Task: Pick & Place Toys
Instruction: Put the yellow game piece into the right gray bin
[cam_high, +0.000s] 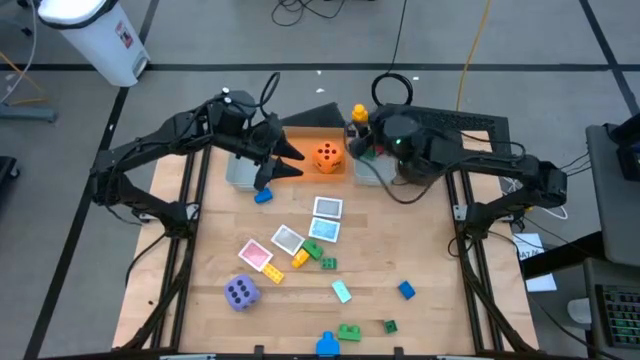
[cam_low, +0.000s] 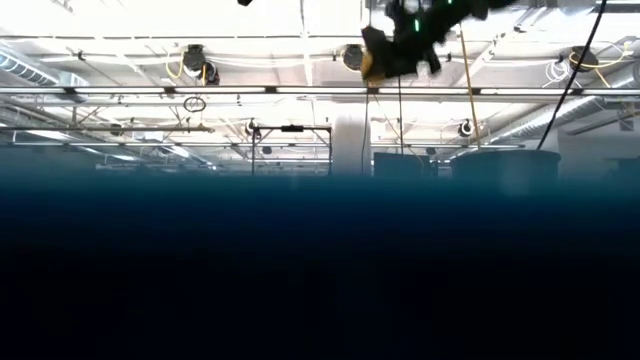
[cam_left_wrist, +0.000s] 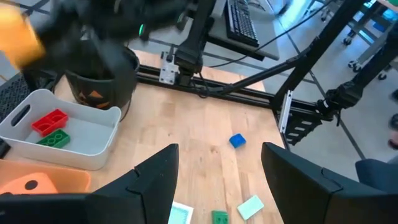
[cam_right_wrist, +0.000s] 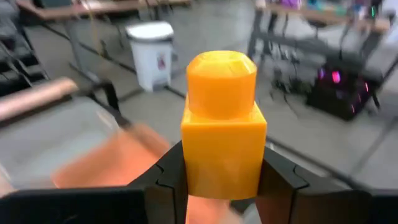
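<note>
- My right pincer (cam_right_wrist: 222, 177), raised at the far side of the counter (cam_high: 420, 250), is clamped on a yellow brick (cam_right_wrist: 222, 124), its round stud standing clear above the two fingers.
- In the overhead view that brick (cam_high: 358, 113) hangs between the orange bin (cam_high: 300, 148) and the black round bowl; the grey bin (cam_left_wrist: 93, 134) just beside them already holds a red brick (cam_left_wrist: 50, 121) and a green brick (cam_left_wrist: 53, 139).
- My left pincer (cam_left_wrist: 217, 180) hovers by the orange bin with its fingers spread and nothing between them; the orange die (cam_high: 327, 156) sits in that bin.
- The step in hand, as I judge it, is the carry: a brick lifted and on its way to a bin.
- The next move calls for lining up over the grey bin, lowering, and letting go without clipping the bowl's rim.
- Plenty waits on the counter: the purple die (cam_high: 241, 292) near left, picture cards (cam_high: 326, 208) in the middle, a blue brick (cam_high: 263, 196) under the left arm, and loose green, yellow and blue bricks toward the near edge.
</note>
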